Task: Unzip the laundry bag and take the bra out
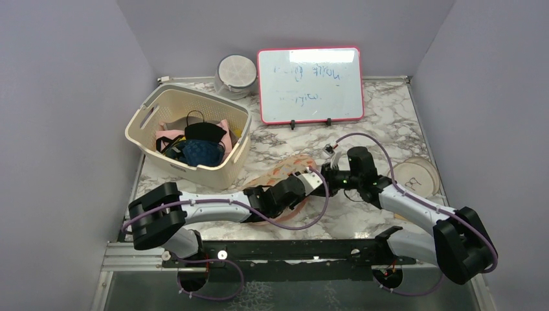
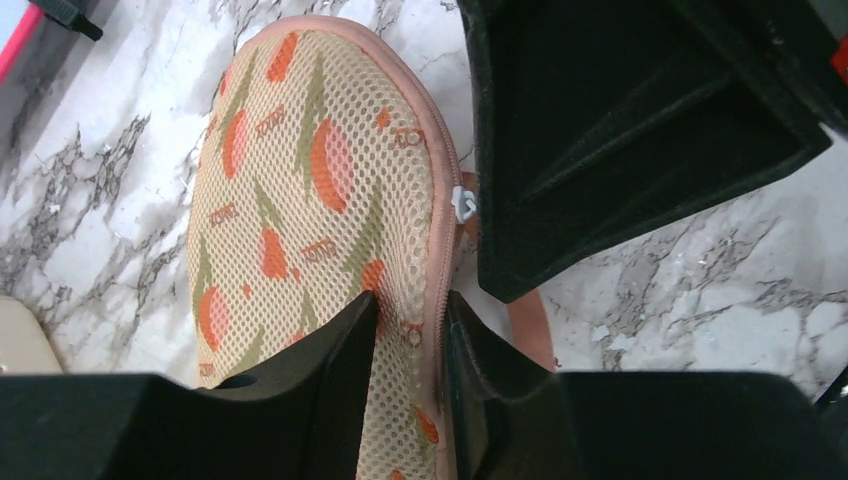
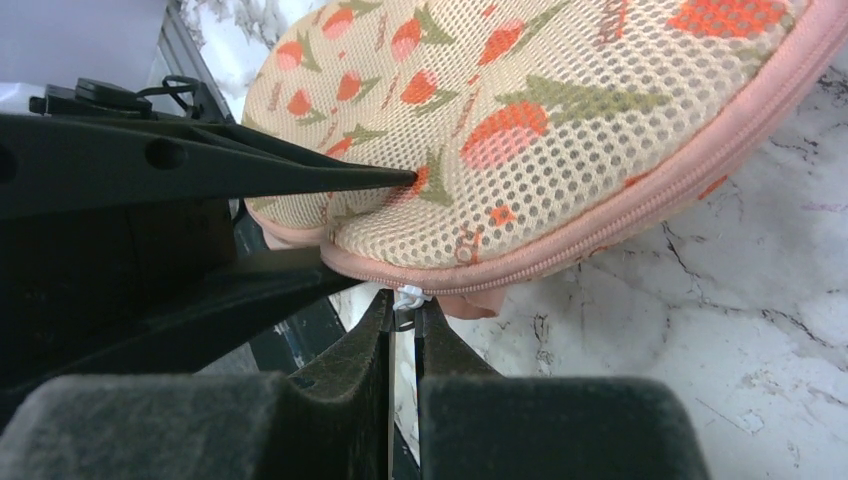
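The laundry bag (image 1: 285, 172) lies on the marble table in the middle, peach mesh with orange print and pink zipped trim; its zip is closed. My left gripper (image 2: 410, 315) is closing on the bag's zipped edge (image 2: 300, 180). My right gripper (image 3: 405, 305) is shut on the white zipper pull (image 3: 408, 297) at the bag's rim (image 3: 560, 120); the pull also shows in the left wrist view (image 2: 462, 203). In the top view the two grippers meet at the bag's right end, left (image 1: 309, 180) and right (image 1: 329, 173). The grey bra is not in view.
A cream perforated basket (image 1: 145, 129) with dark and blue garments (image 1: 201, 152) stands at the back left. A whiteboard (image 1: 309, 84) and a round white container (image 1: 235, 74) stand at the back. A round lid (image 1: 415, 176) lies at the right.
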`<action>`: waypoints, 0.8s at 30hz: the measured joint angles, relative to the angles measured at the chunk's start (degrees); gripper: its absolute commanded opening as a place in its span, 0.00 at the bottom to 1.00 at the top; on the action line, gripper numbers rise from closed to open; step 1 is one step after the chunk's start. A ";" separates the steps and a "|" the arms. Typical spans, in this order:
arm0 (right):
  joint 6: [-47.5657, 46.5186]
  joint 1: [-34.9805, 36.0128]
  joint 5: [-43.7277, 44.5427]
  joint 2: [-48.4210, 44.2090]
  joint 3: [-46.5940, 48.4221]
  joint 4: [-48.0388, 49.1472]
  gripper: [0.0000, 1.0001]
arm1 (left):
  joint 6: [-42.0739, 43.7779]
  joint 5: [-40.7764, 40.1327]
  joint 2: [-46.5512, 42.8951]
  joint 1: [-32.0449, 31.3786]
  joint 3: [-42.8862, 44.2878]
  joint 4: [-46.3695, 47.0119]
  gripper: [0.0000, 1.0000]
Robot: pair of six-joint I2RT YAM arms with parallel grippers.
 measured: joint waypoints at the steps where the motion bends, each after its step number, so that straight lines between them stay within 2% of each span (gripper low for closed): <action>1: -0.24 0.00 0.02 0.00 0.02 -0.39 0.01 | 0.57 -0.22 0.37 0.00 0.00 0.22 0.14; 4: -0.90 -0.02 0.66 0.00 0.22 -1.92 0.01 | 2.38 -0.52 1.51 -0.02 0.07 0.59 0.01; 5: -1.11 0.00 1.36 0.00 0.35 -2.58 0.01 | 3.06 -0.57 1.77 -0.07 0.13 0.61 0.00; 9: -1.09 -0.70 7.61 -0.79 1.27 -5.70 0.01 | 5.51 -1.03 1.99 0.00 0.13 0.74 0.00; 14: -1.11 -5.01 11.89 -1.86 1.36 -7.04 0.01 | 11.13 -0.87 1.92 0.07 -1.03 4.39 0.00; 18: -1.09 -8.22 11.72 -1.77 1.22 -6.88 0.01 | 15.17 -0.09 0.04 0.07 -4.39 7.45 0.00; 22: -1.25 -8.94 7.69 -1.60 -0.09 -4.72 0.01 | 16.90 3.06 -3.82 0.09 -8.46 9.94 0.00; 24: -1.09 -9.03 4.92 -1.55 -1.25 -3.13 0.01 | 16.85 4.11 -4.72 0.11 -9.62 10.14 0.21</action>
